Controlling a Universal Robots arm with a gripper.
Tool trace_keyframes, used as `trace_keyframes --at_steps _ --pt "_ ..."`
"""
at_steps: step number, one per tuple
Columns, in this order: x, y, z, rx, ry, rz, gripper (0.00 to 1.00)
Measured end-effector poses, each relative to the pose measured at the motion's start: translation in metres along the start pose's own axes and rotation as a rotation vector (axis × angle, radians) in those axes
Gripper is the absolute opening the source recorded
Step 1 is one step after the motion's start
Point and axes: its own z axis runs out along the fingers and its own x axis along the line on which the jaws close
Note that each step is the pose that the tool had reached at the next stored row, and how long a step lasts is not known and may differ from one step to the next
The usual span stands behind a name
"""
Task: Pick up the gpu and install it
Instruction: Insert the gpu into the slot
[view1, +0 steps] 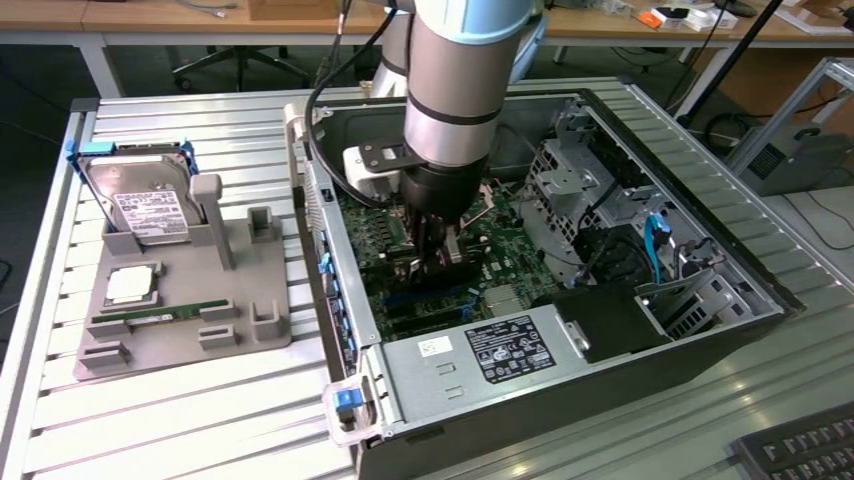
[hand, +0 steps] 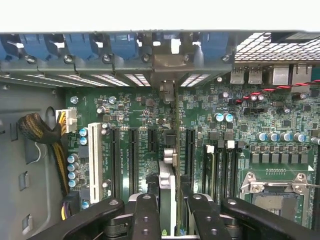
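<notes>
The gpu (hand: 170, 180) stands edge-on as a thin slat between my fingers (hand: 145, 216), running along the motherboard (hand: 235, 125) in line with the black expansion slots (hand: 133, 155). Its metal bracket end (hand: 166, 67) reaches the rear slot openings of the case. My gripper (hand: 170, 212) is shut on the card. In the exterior view my gripper (view1: 438, 255) is low inside the open computer case (view1: 747, 300), over the green board. Whether the card's edge sits in a slot I cannot tell.
A grey fixture (view1: 254, 330) at the exterior view's left holds a hard drive (view1: 140, 212), a processor (view1: 130, 285) and a memory stick (view1: 160, 315). The power supply (view1: 487, 350), drive cage (view1: 587, 180), braided cables (hand: 37, 130) and processor socket (hand: 275, 187) surround the slots.
</notes>
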Motion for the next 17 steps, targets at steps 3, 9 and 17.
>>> trace_keyframes --at_steps 3,9,17 --pt "0.0 -0.0001 0.0005 0.0003 -0.0088 0.002 0.27" --pt "0.0031 0.0005 0.0008 0.0002 -0.009 0.003 0.27" --pt "0.0029 0.0016 0.005 0.0006 -0.0095 0.008 0.33"
